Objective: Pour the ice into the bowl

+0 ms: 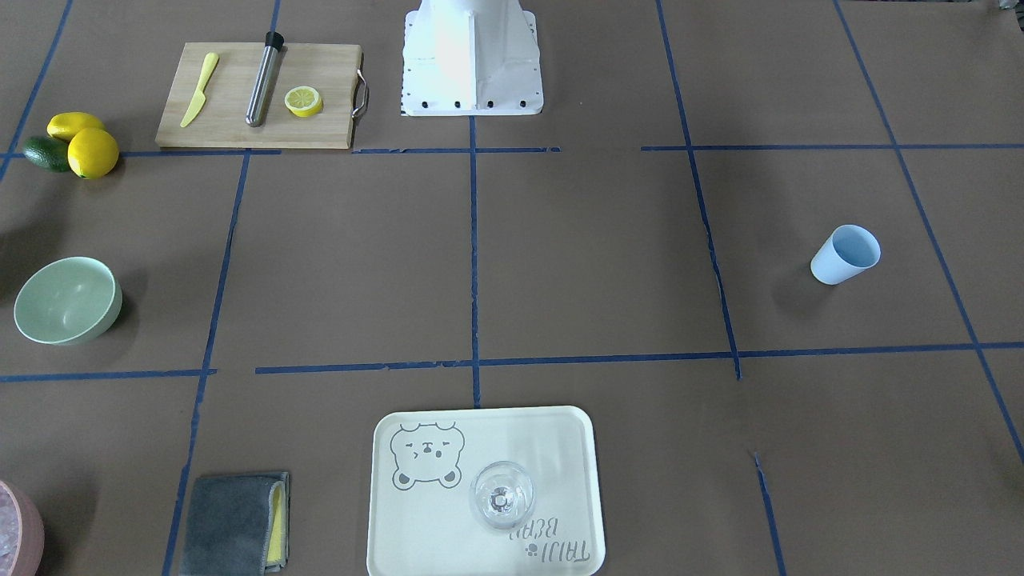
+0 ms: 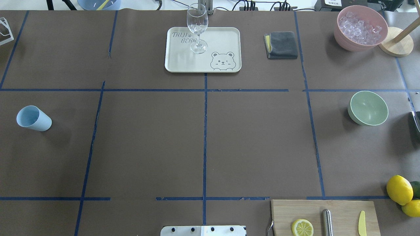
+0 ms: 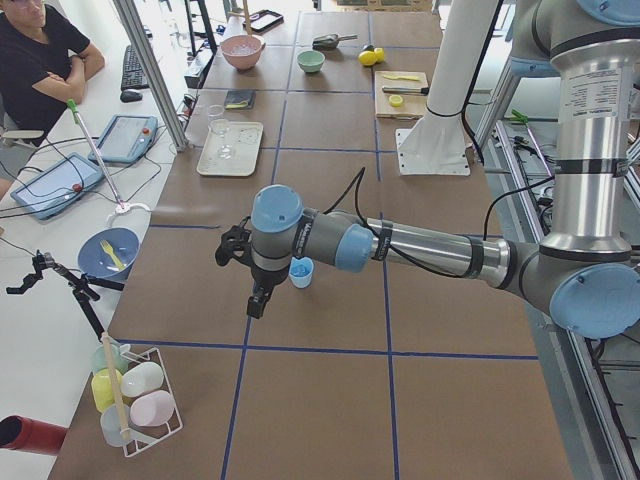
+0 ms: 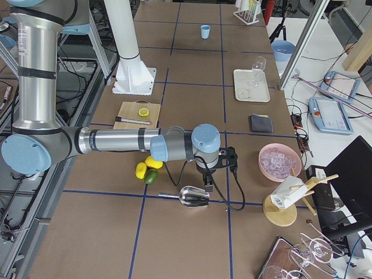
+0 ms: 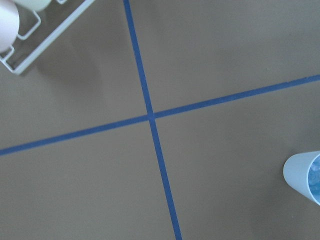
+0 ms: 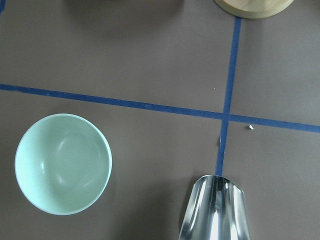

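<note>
Mint-green bowl (image 2: 367, 108), right-centre of the overhead view, is empty; ice (image 2: 361, 26) sits in the pink bowl (image 2: 343, 41), upper right; pouring not begun; left gripper (image 3: 256, 304) and right gripper (image 4: 208, 186) are open and empty.

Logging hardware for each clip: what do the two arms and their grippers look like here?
Both match: silver-grey tubes with light blue round joint caps. The left arm and right arm each carry a black cable looping near the wrist. The left gripper and right gripper are black and slim. A small printed label sits on each upright segment.
</note>
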